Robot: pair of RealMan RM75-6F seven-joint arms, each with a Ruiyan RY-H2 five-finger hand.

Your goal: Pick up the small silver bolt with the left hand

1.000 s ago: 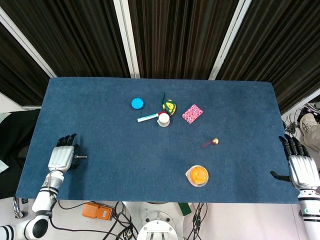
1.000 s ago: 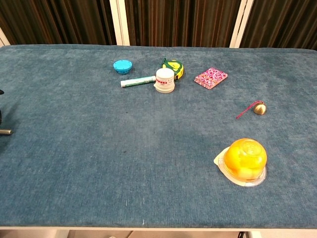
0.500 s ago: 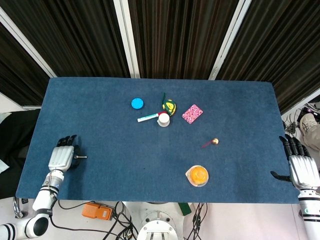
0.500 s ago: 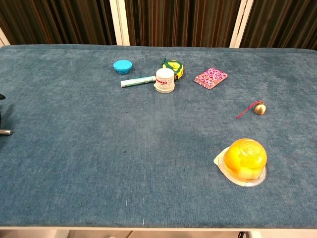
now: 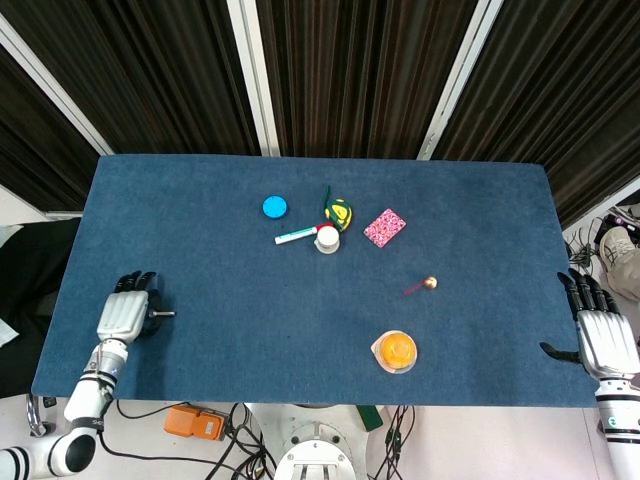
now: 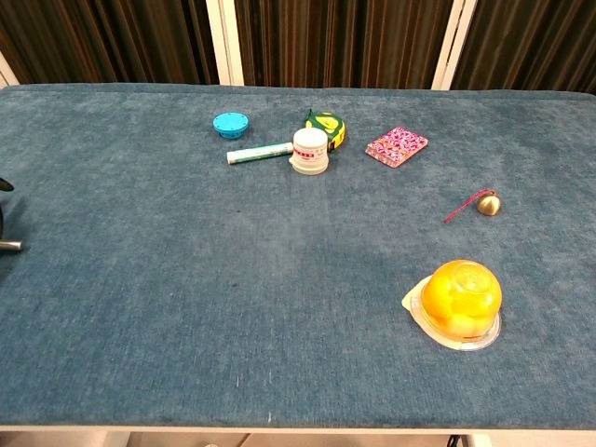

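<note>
Overhead, the head view shows a dark blue cloth-covered surface [image 5: 200, 250] filling the middle of the frame, with dark slatted panels behind it. At the lower left edge sits the robot's left hand [image 5: 126, 312], silver-backed, its black fingers [image 5: 133, 283] curled in near the top. A small silver bolt [image 5: 162, 314] sticks out sideways from the right side of that hand, pinched at one end, its free end pointing toward the centre of the surface. Whether the bolt touches the cloth cannot be told. In the chest view only the tip of the bolt [image 6: 9, 246] shows at the far left edge, with a sliver of the dark hand above it.

At the lower right edge of the head view, the right hand [image 5: 604, 335] lies just off the surface, fingers [image 5: 585, 290] straight and apart, holding nothing.

Near the upper middle is a cluster: a blue round cap [image 5: 274, 207], a white and teal marker [image 5: 296, 236], a small white jar [image 5: 327, 239] touching the marker's end, a yellow and green tape measure [image 5: 340, 212] just behind the jar, and a pink patterned card [image 5: 384, 227] to their right. Further right and lower lies a small brass bell [image 5: 431, 283] with a red cord. Toward the bottom centre sits an orange jelly cup [image 5: 395, 351], well apart from the rest.
</note>
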